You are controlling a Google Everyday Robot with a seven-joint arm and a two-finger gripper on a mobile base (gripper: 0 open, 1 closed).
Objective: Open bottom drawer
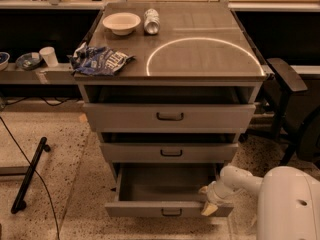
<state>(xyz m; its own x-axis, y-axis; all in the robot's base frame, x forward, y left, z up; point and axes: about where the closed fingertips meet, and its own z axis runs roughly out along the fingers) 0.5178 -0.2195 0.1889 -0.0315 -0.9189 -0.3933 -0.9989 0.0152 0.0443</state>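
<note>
On the far left, a low shelf [60,74] holds a dark bowl [2,59], a small dish [27,60] and a white cup [48,56]. Below it, the floor [75,184] is pale with dark speckles. A black pole [30,175] lies on the floor, and a thin black cable [17,145] runs past it.

In the middle stands a grey metal cabinet. Its tabletop [215,19] carries a blue crumpled snack bag [100,60] near the left edge. A white bowl [121,22] sits farther back, with a silver can [151,20] lying just beside it. A bright ring of light [205,56] shines on the right part.

Under the tabletop are 3 drawers. The top drawer [125,118] and the middle drawer [135,153] stick out a little. The bottom drawer [140,210] is at the foot of the cabinet, near the floor, and is pulled far out, so you can see inside it. A small dark handle [171,212] sits in the middle of its front.

The gripper [208,202] is at the right front corner of the bottom drawer, touching it. I cannot tell if it is squeezing the drawer or not. A white arm [242,179] leads from it to the big white robot body [290,204] in the right corner. A black chair [292,101] stands behind that.
</note>
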